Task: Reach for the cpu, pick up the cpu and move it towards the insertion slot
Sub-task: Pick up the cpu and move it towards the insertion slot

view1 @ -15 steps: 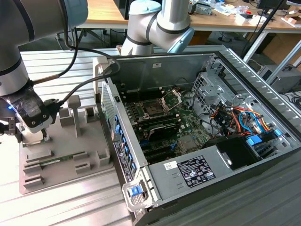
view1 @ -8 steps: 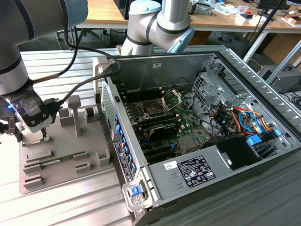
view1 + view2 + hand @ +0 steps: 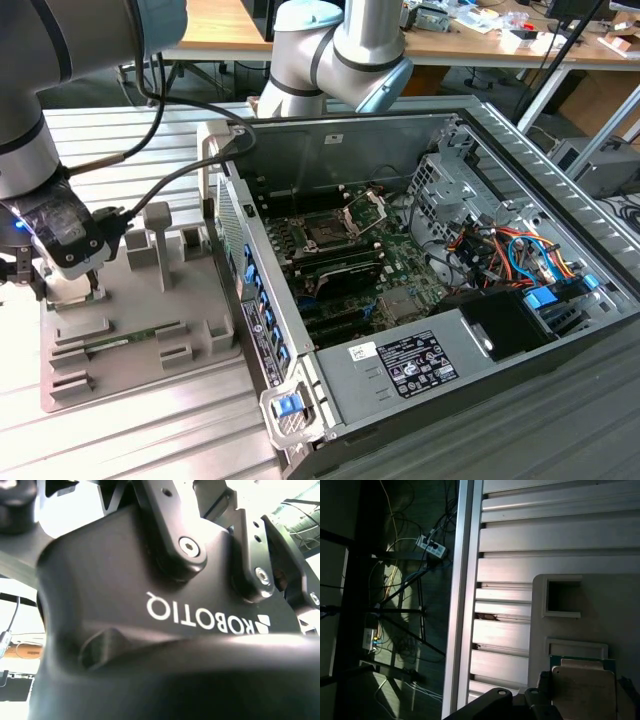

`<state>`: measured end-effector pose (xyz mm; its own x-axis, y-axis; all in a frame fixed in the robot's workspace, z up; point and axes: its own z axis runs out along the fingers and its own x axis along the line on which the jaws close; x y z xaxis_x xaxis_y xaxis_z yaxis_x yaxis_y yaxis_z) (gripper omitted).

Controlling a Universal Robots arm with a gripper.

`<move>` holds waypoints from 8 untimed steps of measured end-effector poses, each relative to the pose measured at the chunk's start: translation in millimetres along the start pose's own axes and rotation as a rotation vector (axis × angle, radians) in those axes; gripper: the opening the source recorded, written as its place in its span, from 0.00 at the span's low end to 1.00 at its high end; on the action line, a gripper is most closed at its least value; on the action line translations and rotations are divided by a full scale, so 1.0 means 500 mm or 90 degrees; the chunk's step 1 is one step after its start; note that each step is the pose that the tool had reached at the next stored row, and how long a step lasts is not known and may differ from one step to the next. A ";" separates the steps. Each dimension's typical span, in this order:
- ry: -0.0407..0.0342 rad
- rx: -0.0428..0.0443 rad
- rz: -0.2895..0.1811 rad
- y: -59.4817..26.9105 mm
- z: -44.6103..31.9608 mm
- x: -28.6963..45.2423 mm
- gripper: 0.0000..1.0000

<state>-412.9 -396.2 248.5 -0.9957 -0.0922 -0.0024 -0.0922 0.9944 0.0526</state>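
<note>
In the first wrist view the cpu (image 3: 582,692) is a pale square chip with a green edge, lying over the grey tray (image 3: 600,615). My gripper (image 3: 583,700) has a dark finger against each side of it, shut on it. I cannot tell whether the chip still rests on the tray. In the exterior view my gripper (image 3: 68,290) hangs low over the tray's (image 3: 140,340) far left end and the chip shows between its fingers. The insertion slot (image 3: 326,232), a dark square in a shiny hinged frame, sits on the green board inside the open case, well to the exterior view's right.
The case's upright side wall (image 3: 250,300) stands between tray and board. Raised grey blocks (image 3: 158,240) rise from the tray near my gripper. Cables (image 3: 150,190) trail from the arm. A drive cage (image 3: 440,190) and wiring (image 3: 510,255) crowd the case's right. The gripper's black housing (image 3: 150,630) looms close.
</note>
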 end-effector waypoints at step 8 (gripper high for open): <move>-0.0001 0.0000 0.000 0.000 -0.005 0.000 0.54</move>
<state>-412.9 -396.2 251.0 -0.9957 -0.0922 -0.0025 -0.0922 0.9943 0.0526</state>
